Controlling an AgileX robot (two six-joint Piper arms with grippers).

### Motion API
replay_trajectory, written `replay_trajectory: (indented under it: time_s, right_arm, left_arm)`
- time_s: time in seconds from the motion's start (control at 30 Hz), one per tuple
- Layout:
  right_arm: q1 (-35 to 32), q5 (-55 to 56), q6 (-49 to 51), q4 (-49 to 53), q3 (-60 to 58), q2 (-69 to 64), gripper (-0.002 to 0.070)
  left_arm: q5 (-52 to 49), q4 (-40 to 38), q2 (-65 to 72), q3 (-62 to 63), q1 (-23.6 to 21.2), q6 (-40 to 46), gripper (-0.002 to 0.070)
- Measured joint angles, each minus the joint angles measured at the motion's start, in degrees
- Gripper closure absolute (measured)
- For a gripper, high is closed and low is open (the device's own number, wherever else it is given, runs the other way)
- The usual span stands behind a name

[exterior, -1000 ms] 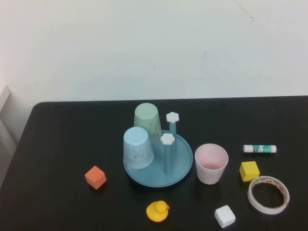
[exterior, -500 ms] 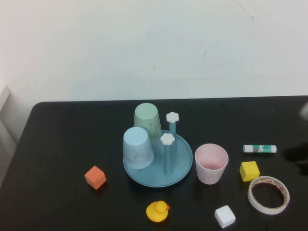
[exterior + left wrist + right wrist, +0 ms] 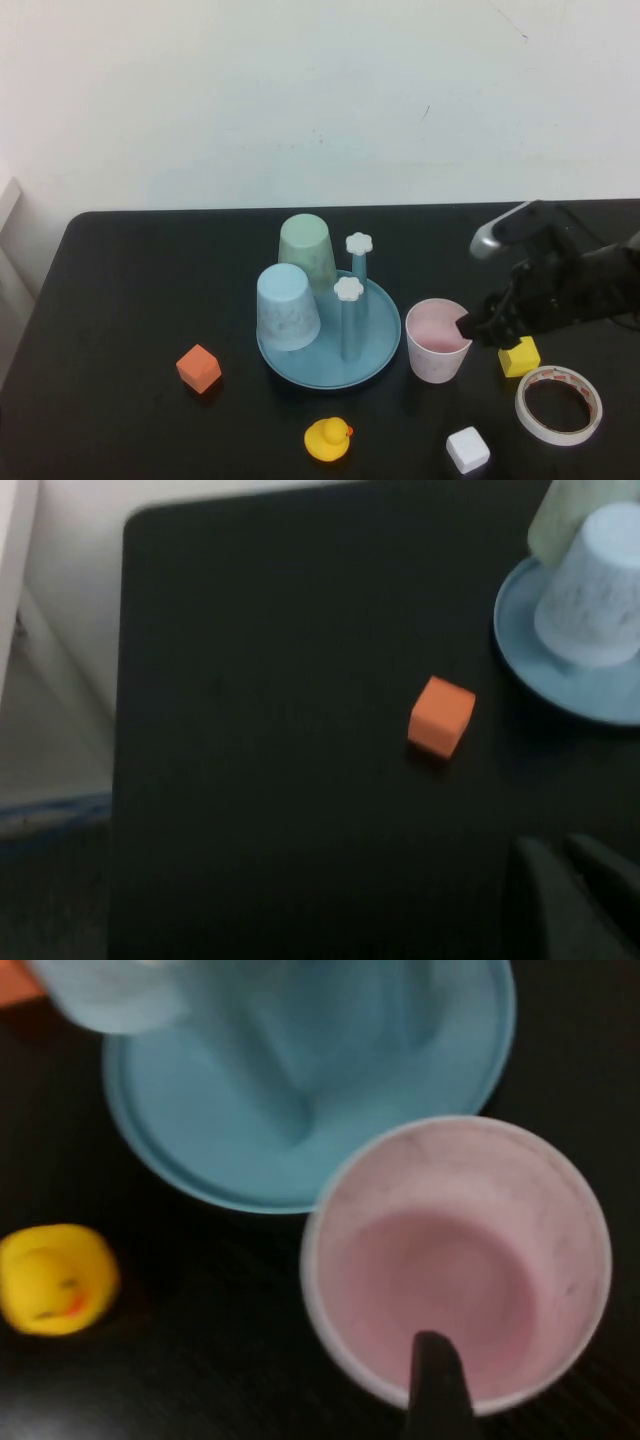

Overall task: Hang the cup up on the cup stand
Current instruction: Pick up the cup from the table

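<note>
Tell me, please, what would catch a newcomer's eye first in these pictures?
The right gripper reaches in from the right, one finger dipping inside the upright pink cup. Beside it is the blue cup stand, two cups upturned on it. The left gripper is held high, well away from the orange cube.

Right arm extended in from right edge, black right pincer (image 3: 470, 327) tilted down, one finger (image 3: 436, 1385) seen. Left pincer (image 3: 575, 895) held high, dark fingers barely seen.
</note>
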State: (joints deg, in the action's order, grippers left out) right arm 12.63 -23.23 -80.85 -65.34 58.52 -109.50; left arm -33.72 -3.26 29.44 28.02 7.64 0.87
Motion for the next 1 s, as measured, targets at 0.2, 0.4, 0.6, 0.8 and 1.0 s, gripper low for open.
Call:
replay_trajectory:
  time_s: [0.2, 0.4, 0.6, 0.8, 1.0]
  right_arm:
    - [0.0, 1.21, 0.0, -0.08, 5.61, -8.45, 0.0253]
    - [0.0, 1.21, 0.0, -0.65, 8.8, -12.63, 0.0332]
    - [0.0, 2.39, 0.0, -2.01, 10.75, -13.61, 0.0551]
    - [0.0, 3.0, -0.22, -2.01, 11.95, -11.31, 0.0647]
    - [0.0, 3.78, -0.22, -1.62, 11.99, -1.19, 0.0649]
  left_arm:
    - [6.47, -7.79, 0.0, -2.78, 0.0, 3.72, 0.0676]
    - [9.81, -19.38, 0.0, -3.21, 0.0, 10.9, 0.0676]
    - [12.16, -35.47, 0.0, -3.21, 0.0, 21.45, 0.0676]
    - [13.9, -56.19, 0.0, -3.21, 0.0, 30.71, 0.0676]
    - [14.76, -78.9, 0.0, -3.21, 0.0, 37.13, 0.0625]
